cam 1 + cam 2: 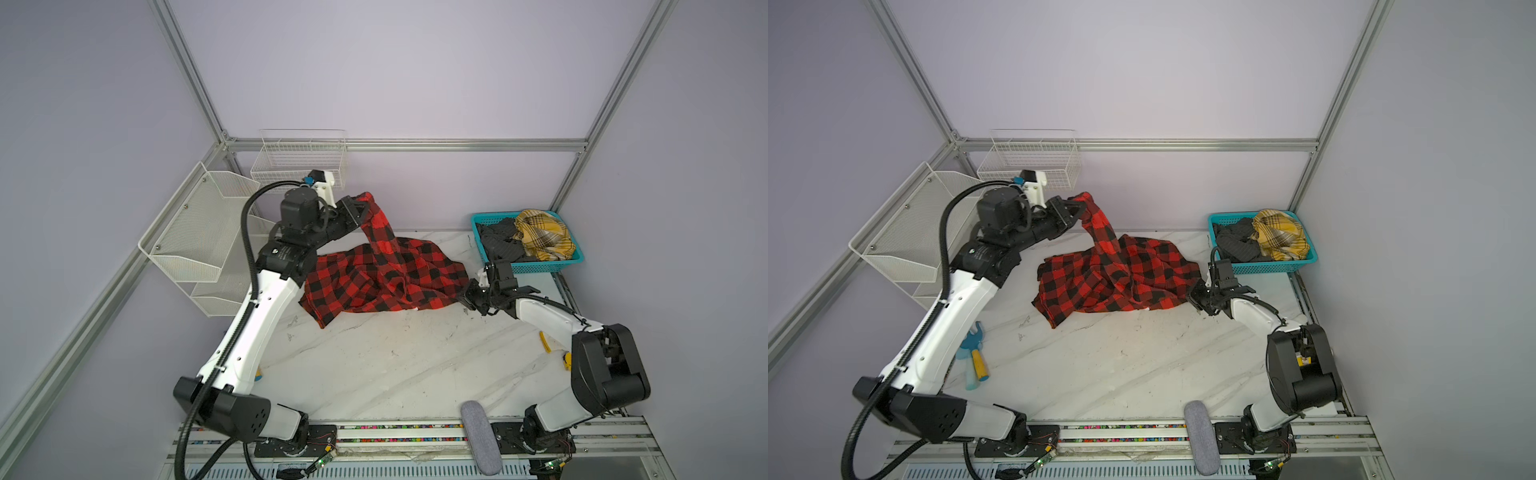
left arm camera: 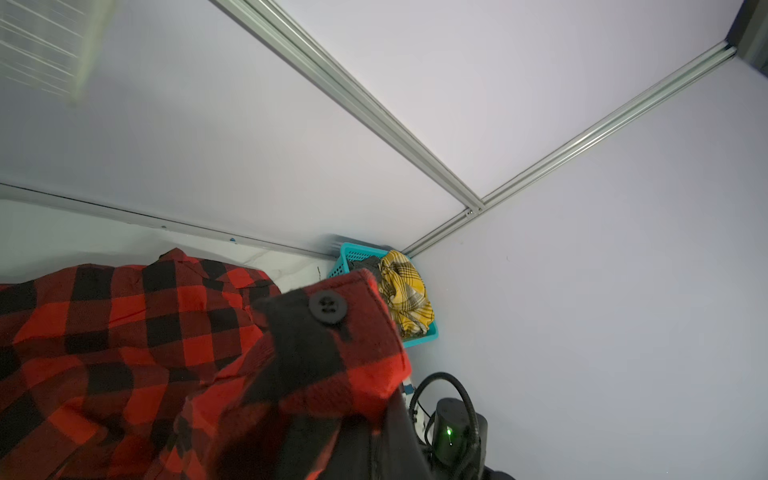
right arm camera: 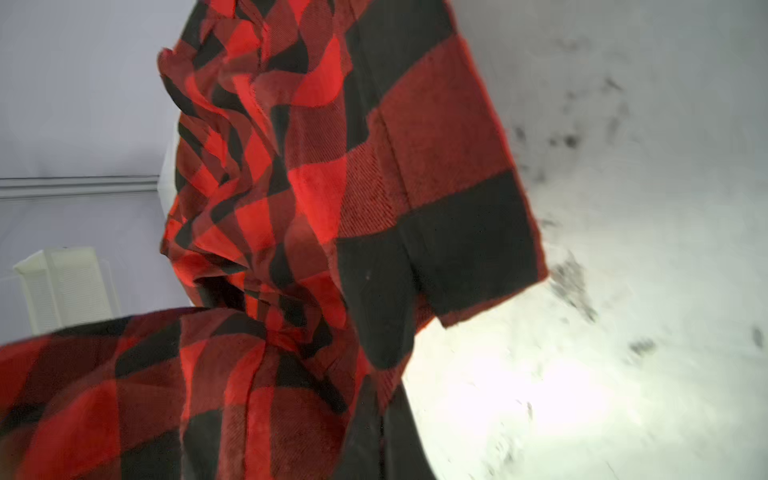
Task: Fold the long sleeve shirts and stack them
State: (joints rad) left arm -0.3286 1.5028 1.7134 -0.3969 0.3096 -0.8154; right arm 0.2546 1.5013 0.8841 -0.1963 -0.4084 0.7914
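A red-and-black buffalo-check long sleeve shirt (image 1: 386, 278) (image 1: 1121, 278) lies crumpled on the far half of the white marble-patterned table (image 1: 395, 365), between the two arms and unfolded. Most of its body rests on the table in loose folds. One sleeve rises from the heap toward the back left.

The left arm (image 1: 266, 307) reaches to the rear, and its jaws are closed tight on the end of that sleeve, holding it above the table. The left wrist view shows the cuff (image 2: 345, 332) close up, with a round black button (image 2: 328, 306) on it and the rest of the shirt spread below.

The right arm (image 1: 544, 311) comes in low from the right. Its jaws are fully closed at the shirt's right edge, just above the table. In the right wrist view the checked cloth (image 3: 332, 208) covers the left and middle of the frame, bunched and running down to the jaws, so they appear to pinch that edge.

In the back right corner sits a teal plastic basket (image 1: 540, 266) holding a crumpled yellow plaid cloth (image 1: 542, 235) and a dark grey cloth (image 1: 498, 243). It is just behind the right jaws and apart from the shirt. A white wire basket (image 1: 301, 160) hangs on the back wall, and a white mesh rack (image 1: 195, 232) stands along the left wall.
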